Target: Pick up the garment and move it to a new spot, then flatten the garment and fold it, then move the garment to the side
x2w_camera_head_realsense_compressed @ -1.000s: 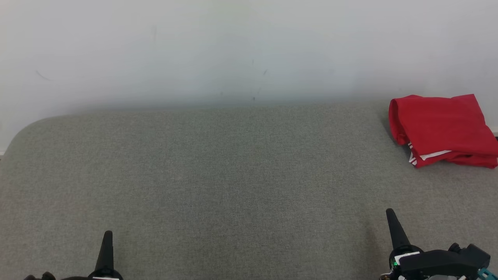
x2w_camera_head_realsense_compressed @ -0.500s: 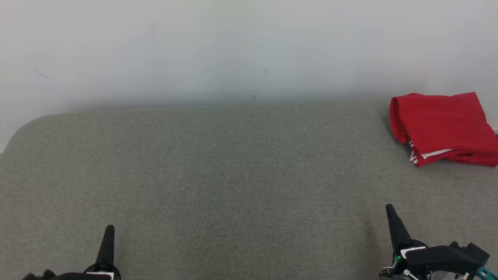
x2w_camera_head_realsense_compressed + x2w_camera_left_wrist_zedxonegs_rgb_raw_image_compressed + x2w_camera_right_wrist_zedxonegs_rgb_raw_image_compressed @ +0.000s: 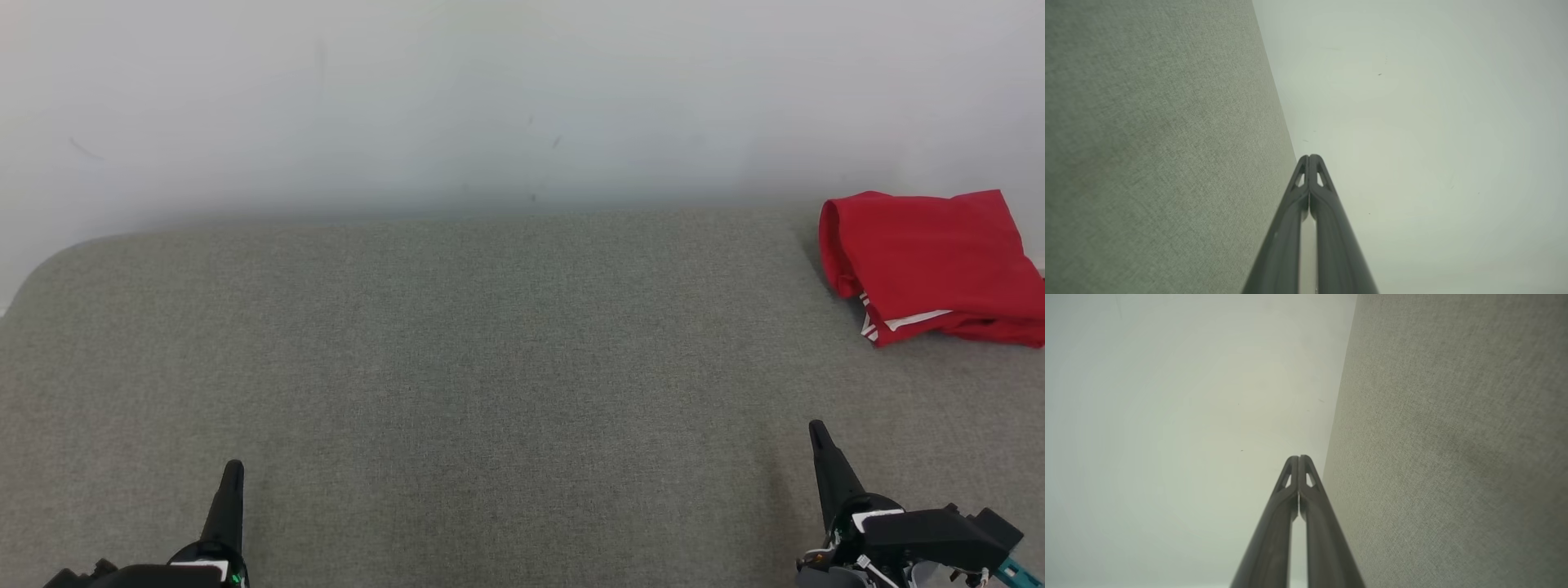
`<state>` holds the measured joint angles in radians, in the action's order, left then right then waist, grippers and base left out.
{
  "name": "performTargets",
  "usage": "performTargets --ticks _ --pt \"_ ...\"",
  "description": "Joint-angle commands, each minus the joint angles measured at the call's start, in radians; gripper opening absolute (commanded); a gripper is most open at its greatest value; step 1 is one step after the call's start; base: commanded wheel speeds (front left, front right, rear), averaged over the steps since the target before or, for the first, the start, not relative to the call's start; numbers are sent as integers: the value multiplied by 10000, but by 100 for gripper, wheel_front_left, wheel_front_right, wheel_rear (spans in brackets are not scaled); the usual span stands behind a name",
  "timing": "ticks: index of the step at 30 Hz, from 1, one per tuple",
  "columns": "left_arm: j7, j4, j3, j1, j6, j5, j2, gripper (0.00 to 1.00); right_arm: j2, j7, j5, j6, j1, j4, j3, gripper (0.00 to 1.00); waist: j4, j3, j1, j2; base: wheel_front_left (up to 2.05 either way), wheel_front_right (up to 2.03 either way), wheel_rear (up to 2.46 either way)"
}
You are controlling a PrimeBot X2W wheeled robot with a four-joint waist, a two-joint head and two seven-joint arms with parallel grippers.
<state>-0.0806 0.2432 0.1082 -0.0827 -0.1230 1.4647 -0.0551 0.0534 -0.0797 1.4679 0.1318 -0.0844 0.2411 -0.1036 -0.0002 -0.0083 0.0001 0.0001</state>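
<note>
Lying folded at the far right of the grey cushion (image 3: 490, 367), near the wall (image 3: 490, 98), the red garment (image 3: 927, 253) is laid lengthwise left to right, rolled fold leftward, white-striped hem nearest. The left gripper (image 3: 232, 469) and right gripper (image 3: 816, 430) are seen pressed together, well apart from it.

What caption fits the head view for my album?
Red garment at the grey surface's far right; left hand and right hand shut, empty.
</note>
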Motion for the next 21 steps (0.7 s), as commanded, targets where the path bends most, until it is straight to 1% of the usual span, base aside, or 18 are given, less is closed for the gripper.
performTargets --ticks 1,16,21 --pt "-58 -5 37 -145 -25 215 17 0 -29 -77 248 -17 -128 -15 -27 0 1 8 -1 -1 0 0 0" --pt "-336 29 73 -299 -113 1362 56 0 -47 -341 1315 -20 -253 34 -111 0 2 96 -1 -1 0 0 0" --pt "-363 35 79 -326 -99 1505 62 0 -51 -381 1453 -21 -277 43 -120 0 2 113 -1 -1 0 0 0"
